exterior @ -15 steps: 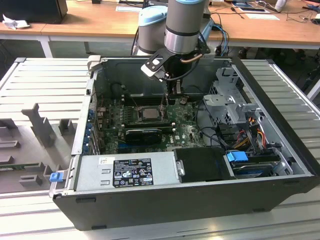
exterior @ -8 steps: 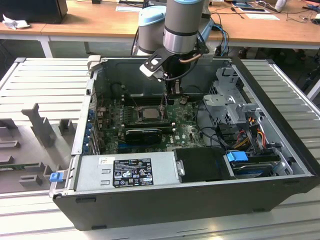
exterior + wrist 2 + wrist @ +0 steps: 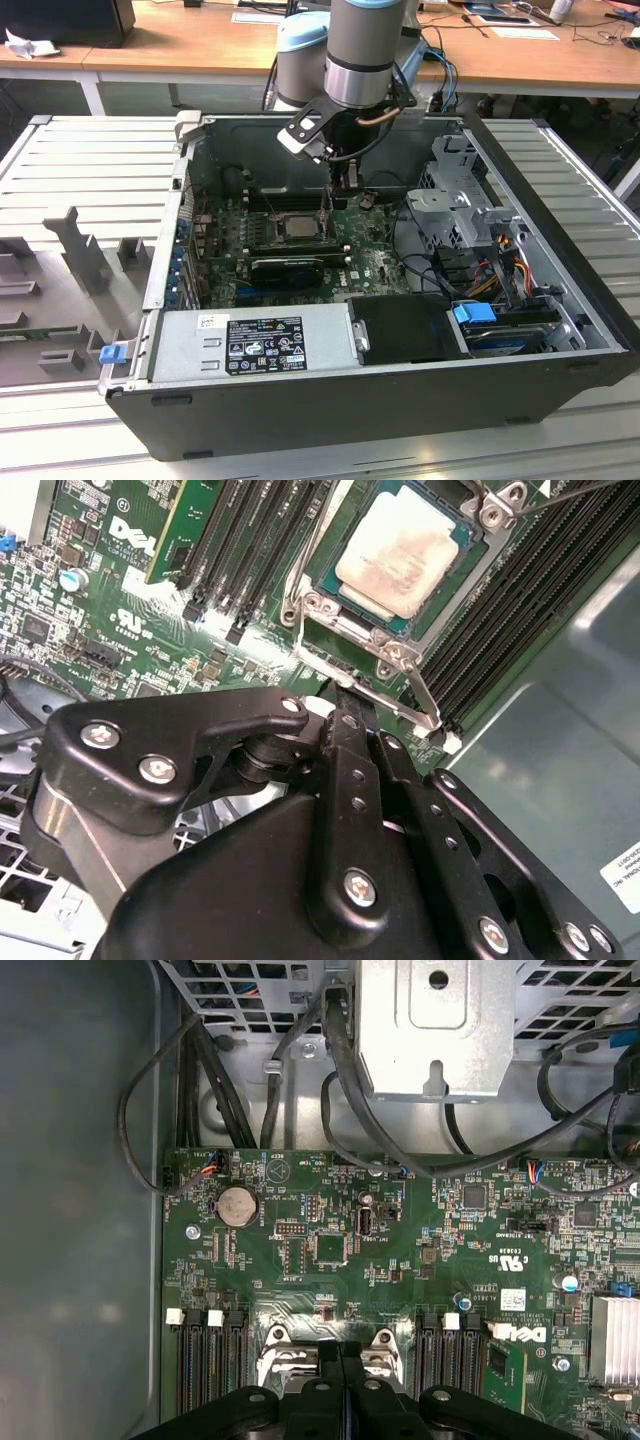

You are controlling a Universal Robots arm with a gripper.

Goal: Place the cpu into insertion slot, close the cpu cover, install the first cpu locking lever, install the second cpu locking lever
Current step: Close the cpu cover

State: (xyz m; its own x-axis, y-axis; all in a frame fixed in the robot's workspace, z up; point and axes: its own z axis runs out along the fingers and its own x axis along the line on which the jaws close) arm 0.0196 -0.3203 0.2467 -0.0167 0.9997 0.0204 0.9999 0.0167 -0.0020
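The cpu [image 3: 400,555], a square chip with a dull silver top, lies in the insertion slot [image 3: 352,608] on the green board, and the exterior view shows it too [image 3: 297,225]. The cpu cover [image 3: 452,598] stands raised as a metal frame at the socket's side. One wire locking lever [image 3: 372,688] runs along the socket's edge beside my fingertips; another lever [image 3: 570,490] sticks out past the far corner. My gripper [image 3: 345,705] [image 3: 342,1350] [image 3: 345,190] hangs low over the socket's edge, shut, its black fingers pressed together. Whether they touch the lever is unclear.
Long black memory slots [image 3: 250,540] flank the socket on both sides. A black ribbed block [image 3: 288,268] sits in front of the socket. The drive cage [image 3: 460,210], cables [image 3: 340,1070] and power supply [image 3: 250,345] crowd the case. A steel case wall [image 3: 540,780] is close by.
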